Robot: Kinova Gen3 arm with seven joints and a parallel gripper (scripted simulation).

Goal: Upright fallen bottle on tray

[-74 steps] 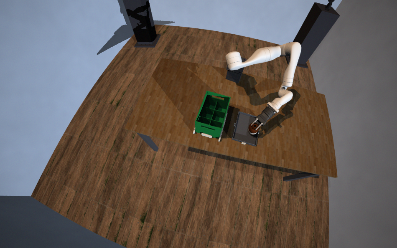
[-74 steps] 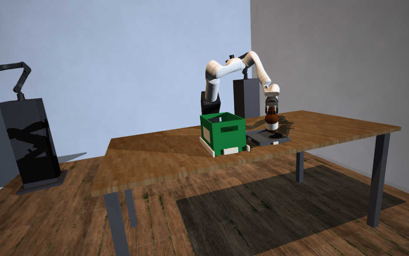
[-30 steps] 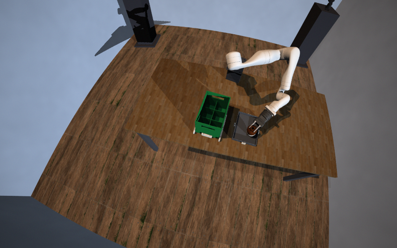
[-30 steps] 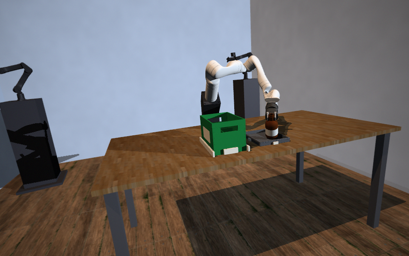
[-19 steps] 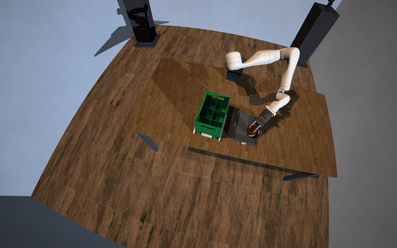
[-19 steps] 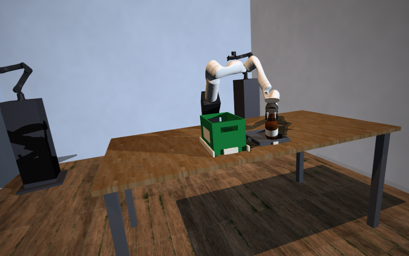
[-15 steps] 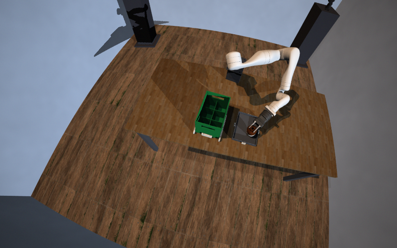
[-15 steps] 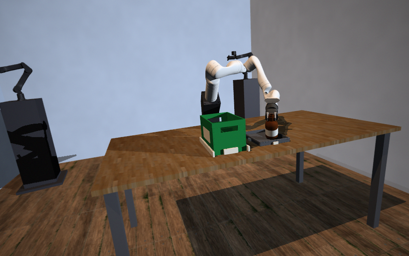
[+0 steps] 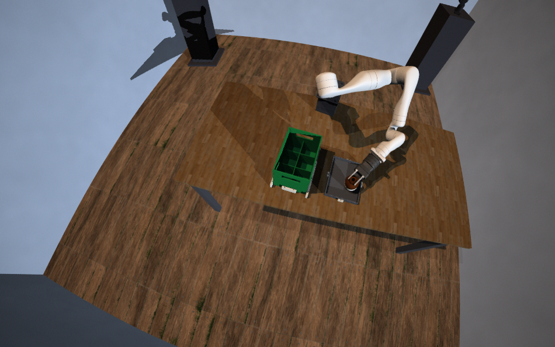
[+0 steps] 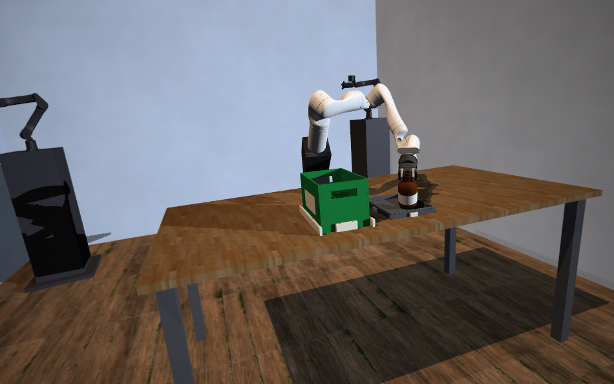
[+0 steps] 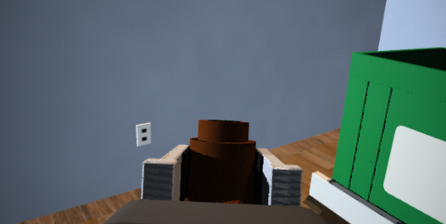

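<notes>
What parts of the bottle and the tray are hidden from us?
- Bottle body and label, wrist view: cut off by the bottom edge and the gripper shut on its neck.
- Bottle base meeting the tray, exterior view: too small to tell.
- Tray corner under the bottle, top view: covered by bottle and gripper.

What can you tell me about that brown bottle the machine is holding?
The bottle is dark brown, glassy-looking, with a white label band around its body and a stepped neck. It stands upright on the dark grey tray, beside the green crate. The pincer is closed on its neck from the side.
</notes>
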